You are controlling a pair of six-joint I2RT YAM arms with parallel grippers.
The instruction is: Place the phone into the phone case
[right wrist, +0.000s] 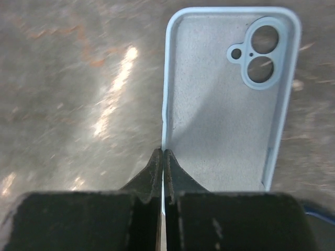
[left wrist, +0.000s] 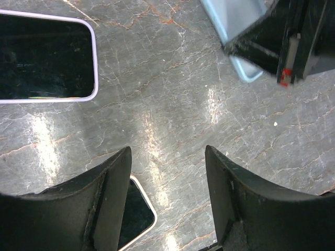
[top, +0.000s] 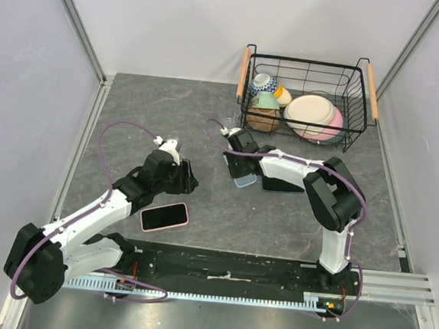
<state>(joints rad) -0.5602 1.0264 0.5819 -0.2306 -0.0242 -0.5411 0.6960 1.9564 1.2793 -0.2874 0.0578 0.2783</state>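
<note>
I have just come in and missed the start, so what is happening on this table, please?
The right gripper is shut on the side rim of the light blue phone case, which lies empty, open side up, on the table. The left gripper is open above bare table and holds nothing. The phone lies flat under the right arm, apart from the case, so it is not yet in the case.

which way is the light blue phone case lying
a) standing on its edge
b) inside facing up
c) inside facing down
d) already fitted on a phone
B: in the right wrist view the phone case lies flat on the table, its pale lining and raised rim facing the camera, with no phone in it.
</note>
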